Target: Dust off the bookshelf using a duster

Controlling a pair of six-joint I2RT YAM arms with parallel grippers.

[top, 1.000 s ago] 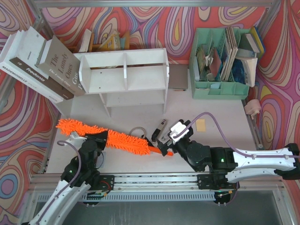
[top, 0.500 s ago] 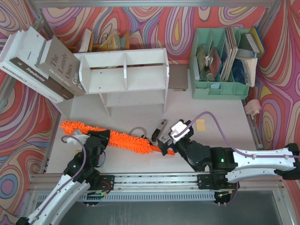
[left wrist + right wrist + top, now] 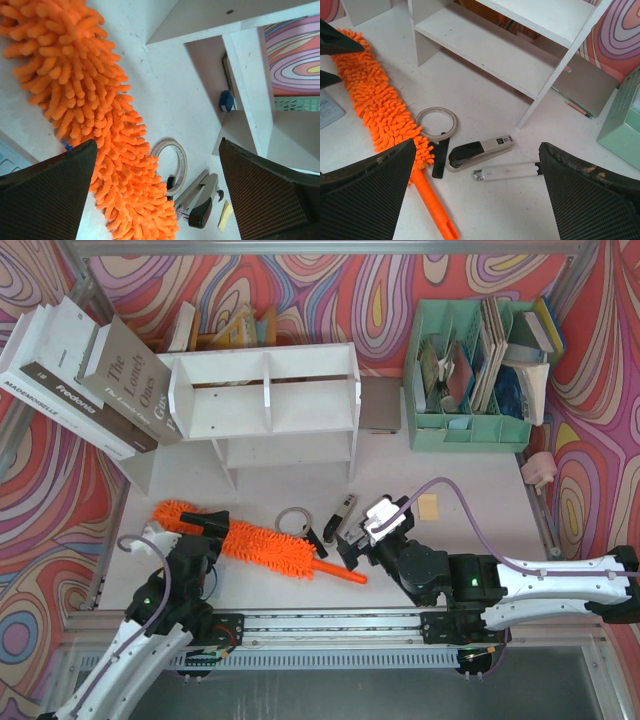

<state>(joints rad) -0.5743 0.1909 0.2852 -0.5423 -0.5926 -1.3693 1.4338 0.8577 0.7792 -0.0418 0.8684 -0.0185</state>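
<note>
The white tabletop [image 3: 470, 480] carries a white wooden two-tier bookshelf [image 3: 265, 400], a mint green plastic organiser [image 3: 470, 430], a fluffy orange chenille duster [image 3: 250, 540] lying flat, a pale tape ring [image 3: 293, 521] and a grey stapler [image 3: 344, 512].

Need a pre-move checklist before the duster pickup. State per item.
1. Left gripper open: ok.
2. Right gripper open: ok.
3. Duster in a grip: not ok, it lies flat on the table, touching neither gripper.
4. Handle end free of clutter: ok; a black object lies beside its upper part.
5. Bookshelf standing, open front toward the arms: ok.
6. Dust on the shelves: cannot tell.
</note>
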